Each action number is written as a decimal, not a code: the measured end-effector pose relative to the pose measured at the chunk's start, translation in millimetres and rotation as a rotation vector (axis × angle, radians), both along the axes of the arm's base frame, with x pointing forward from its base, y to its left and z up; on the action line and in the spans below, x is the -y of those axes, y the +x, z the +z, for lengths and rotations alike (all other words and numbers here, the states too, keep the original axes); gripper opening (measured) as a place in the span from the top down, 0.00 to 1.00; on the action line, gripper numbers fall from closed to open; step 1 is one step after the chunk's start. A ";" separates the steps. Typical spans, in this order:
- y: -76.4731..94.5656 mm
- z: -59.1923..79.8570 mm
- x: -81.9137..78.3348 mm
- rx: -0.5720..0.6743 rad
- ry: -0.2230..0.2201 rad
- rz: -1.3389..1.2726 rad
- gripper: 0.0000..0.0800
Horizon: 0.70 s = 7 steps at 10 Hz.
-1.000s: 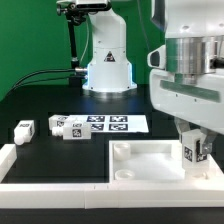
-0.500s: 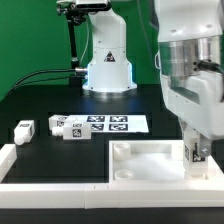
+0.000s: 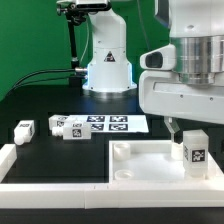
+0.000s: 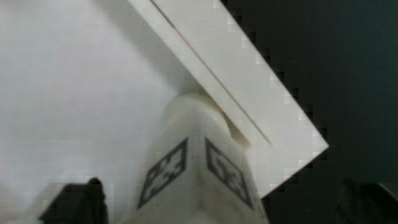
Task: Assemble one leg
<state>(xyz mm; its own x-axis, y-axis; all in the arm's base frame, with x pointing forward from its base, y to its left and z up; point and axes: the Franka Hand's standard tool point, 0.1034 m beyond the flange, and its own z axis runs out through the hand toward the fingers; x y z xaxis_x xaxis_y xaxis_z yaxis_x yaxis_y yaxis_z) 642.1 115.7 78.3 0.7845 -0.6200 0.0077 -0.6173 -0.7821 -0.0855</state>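
Observation:
A leg (image 3: 193,151), a small white block with a tag on its face, stands upright in the near corner of the large white panel (image 3: 140,165), at the exterior view's right. My gripper (image 3: 190,129) hovers just above it. In the wrist view the leg (image 4: 196,165) sits between my two dark fingertips (image 4: 75,203), with a gap on each side, so the gripper (image 4: 214,208) is open and holds nothing. Three more legs (image 3: 25,130) (image 3: 68,127) lie on the black table at the exterior view's left.
The marker board (image 3: 108,123) lies flat behind the panel. The robot's white base (image 3: 108,65) stands at the back, with a black stand (image 3: 72,40) beside it. A white rim (image 3: 10,160) runs along the table's left and front edges.
My hand has turned and let go of the leg. The fingers that were round the leg are now apart. The leg stays upright in the panel corner.

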 end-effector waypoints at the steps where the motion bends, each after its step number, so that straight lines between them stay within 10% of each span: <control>1: 0.2 -0.1 1.2 0.005 -0.006 0.087 0.19; 5: 2.6 2.6 6.1 0.010 -0.035 0.449 0.19; 7: 2.6 2.5 6.5 0.007 -0.033 0.400 0.35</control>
<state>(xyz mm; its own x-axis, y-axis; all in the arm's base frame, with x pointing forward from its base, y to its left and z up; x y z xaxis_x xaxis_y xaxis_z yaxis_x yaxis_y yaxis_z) 644.7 109.2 80.9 0.9637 -0.2654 0.0286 -0.2634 -0.9629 -0.0593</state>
